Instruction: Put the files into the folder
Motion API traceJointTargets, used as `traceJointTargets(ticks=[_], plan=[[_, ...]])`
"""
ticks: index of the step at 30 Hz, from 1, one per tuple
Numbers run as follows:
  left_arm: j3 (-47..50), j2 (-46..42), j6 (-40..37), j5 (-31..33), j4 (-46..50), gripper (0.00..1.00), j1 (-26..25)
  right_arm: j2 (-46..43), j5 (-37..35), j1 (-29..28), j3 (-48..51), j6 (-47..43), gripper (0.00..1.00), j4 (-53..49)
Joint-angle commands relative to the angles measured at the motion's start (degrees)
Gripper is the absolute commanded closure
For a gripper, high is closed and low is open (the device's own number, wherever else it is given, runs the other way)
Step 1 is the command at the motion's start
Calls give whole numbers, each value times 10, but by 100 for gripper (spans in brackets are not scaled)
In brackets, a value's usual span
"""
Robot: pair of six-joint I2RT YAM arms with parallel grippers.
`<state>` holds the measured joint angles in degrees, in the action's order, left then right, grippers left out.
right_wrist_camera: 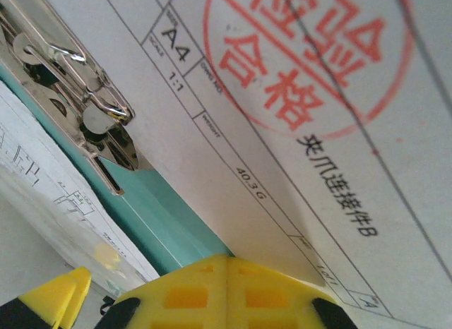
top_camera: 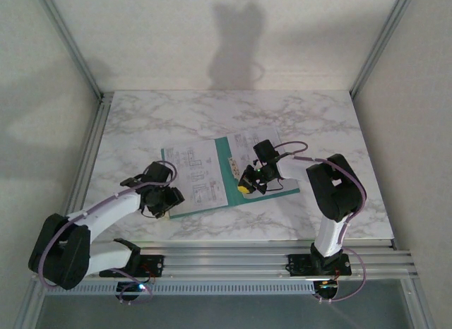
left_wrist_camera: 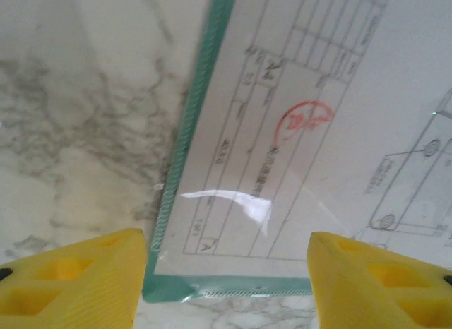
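Observation:
The teal folder [top_camera: 227,170] lies open on the marble table. White printed files rest on its left half [top_camera: 194,175] and its right half [top_camera: 282,184]. My left gripper [top_camera: 167,200] hovers open over the folder's near-left corner [left_wrist_camera: 159,286], its yellow fingers [left_wrist_camera: 70,283] on either side of that corner. A sheet [left_wrist_camera: 296,117] lies there under clear plastic. My right gripper [top_camera: 248,184] is over the middle of the folder. Its jaws [right_wrist_camera: 227,272] are shut, tips at the edge of a red-stamped sheet [right_wrist_camera: 296,131] in the teal folder [right_wrist_camera: 166,216]. I cannot tell whether they pinch that sheet.
A metal spring clip [right_wrist_camera: 85,103] sits on the folder's spine by the stamped sheet. Bare marble table [top_camera: 212,117] stretches beyond the folder. Aluminium frame posts and white walls close in the left, right and far sides.

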<state>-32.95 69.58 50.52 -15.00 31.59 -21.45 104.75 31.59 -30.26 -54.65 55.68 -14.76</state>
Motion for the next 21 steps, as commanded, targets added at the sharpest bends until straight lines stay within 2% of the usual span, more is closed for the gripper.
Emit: traceJointTargets(ticks=[1,5,9,21], plan=[[7,-2,25,-1,31,38,-4,37,-54,-3,16,3,100,-52],[-1,11,23,24,50,37,-9,38,-53,-4,17,2,100,-53],[12,12,41,-4,31,36,-23,37,-54,-4,18,2,100,-52],[16,39,77,-6,7,36,-67,38,-52,-5,18,3,100,-49]])
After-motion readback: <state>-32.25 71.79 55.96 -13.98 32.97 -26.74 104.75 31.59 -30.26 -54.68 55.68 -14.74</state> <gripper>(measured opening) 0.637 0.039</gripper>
